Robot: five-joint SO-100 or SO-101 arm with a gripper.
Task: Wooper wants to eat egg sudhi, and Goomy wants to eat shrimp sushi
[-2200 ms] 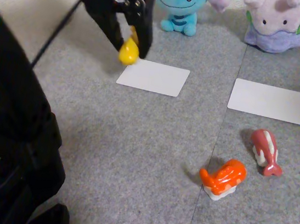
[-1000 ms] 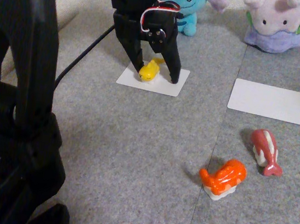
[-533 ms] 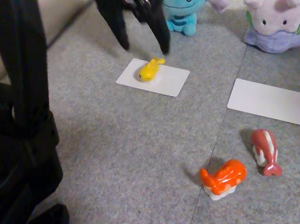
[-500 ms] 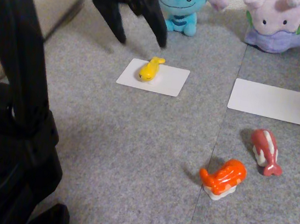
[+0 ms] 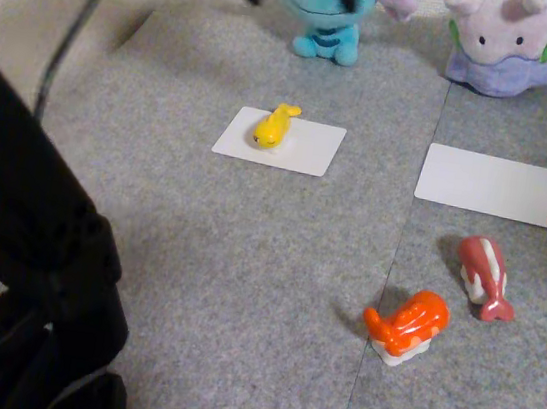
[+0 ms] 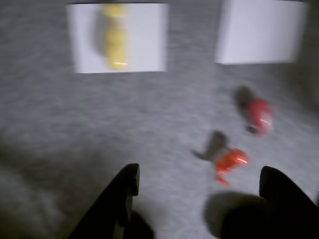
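The yellow egg sushi (image 5: 275, 125) lies on the left white card (image 5: 280, 141) in front of blue Wooper (image 5: 330, 5); the wrist view shows it blurred (image 6: 114, 42). Lilac Goomy (image 5: 505, 41) sits behind the right white card (image 5: 488, 183). The orange shrimp sushi (image 5: 406, 326) rests on the carpet toward the front right and also appears in the wrist view (image 6: 229, 162). My gripper (image 6: 199, 181) hangs high above the carpet, open and holding nothing, with its dark fingers (image 6: 122, 196) spread wide at the bottom of the wrist view.
A red-pink striped toy (image 5: 484, 277) lies just right of the shrimp sushi, also seen in the wrist view (image 6: 258, 115). The arm's black base (image 5: 31, 284) fills the left foreground. Grey carpet (image 5: 246, 261) spreads between the cards and the toys.
The gripper let go of the egg sushi on the left card, opened, and rose up and away. The egg sushi stays on the card.
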